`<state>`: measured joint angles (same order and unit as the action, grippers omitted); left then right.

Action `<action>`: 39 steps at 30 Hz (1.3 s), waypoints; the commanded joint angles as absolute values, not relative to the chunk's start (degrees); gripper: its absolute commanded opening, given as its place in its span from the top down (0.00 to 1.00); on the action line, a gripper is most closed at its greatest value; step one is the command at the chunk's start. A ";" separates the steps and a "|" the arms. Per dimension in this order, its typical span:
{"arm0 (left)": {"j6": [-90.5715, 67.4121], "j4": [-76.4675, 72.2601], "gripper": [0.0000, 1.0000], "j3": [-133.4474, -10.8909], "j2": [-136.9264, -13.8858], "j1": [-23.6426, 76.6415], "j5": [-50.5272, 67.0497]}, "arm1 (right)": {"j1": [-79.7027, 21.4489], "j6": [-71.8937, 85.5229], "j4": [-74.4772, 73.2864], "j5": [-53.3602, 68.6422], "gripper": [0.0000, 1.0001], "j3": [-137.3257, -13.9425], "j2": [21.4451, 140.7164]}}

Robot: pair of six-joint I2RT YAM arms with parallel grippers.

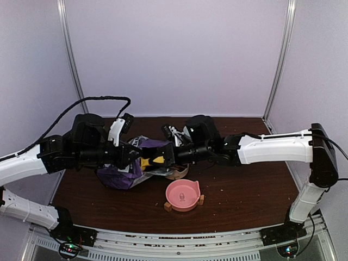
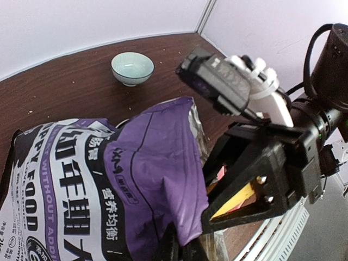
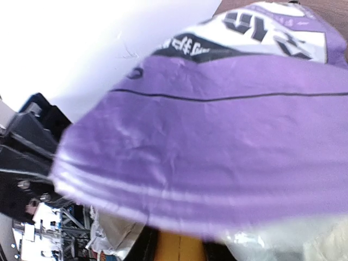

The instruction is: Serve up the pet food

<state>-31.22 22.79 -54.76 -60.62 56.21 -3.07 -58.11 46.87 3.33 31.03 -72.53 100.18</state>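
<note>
**Desk:** What sits nearest you on the bench?

**Operator:** Close to the front edge, a little right of centre, I see a pink bowl (image 1: 182,194) on a small wooden stand (a printed motif shows on its floor).

**Desk:** And the arms?

**Operator:** Both reach in over the middle of the bench and meet at the purple-and-white bag (image 1: 122,173). It lies left of centre with its mouth facing right. My left gripper (image 1: 136,158) is pinched tight on the bag's purple top flap. My right gripper (image 2: 216,197) is clamped on a yellow scoop (image 2: 239,200), right at the bag's mouth.

**Desk:** Where is the pet food?

**Operator:** I can't make it out in any view. The purple flap fills my right wrist camera and hides the inside of the bag.

**Desk:** Anything further back?

**Operator:** My left wrist camera shows a small pale green bowl (image 2: 132,68) standing upright on bare wood beyond the bag. It is near the back edge of the bench, along the wall.
</note>
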 commanded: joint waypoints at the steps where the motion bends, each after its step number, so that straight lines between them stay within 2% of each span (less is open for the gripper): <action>1: -31.58 16.88 1.00 -54.34 -58.57 56.34 -4.20 | -56.77 52.03 6.67 32.46 0.88 -69.84 94.77; 17: -31.68 17.13 1.00 -53.80 -56.75 56.34 -6.27 | -50.36 71.74 23.47 29.19 0.88 -50.61 81.39; 39: -35.11 19.29 1.00 -57.67 -58.64 55.81 -14.59 | -47.85 75.06 24.36 34.35 0.88 -42.64 69.88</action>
<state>-34.59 22.50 -54.22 -57.74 56.23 -12.08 -48.42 74.19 21.67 32.18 -43.44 72.10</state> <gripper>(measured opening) 0.005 0.219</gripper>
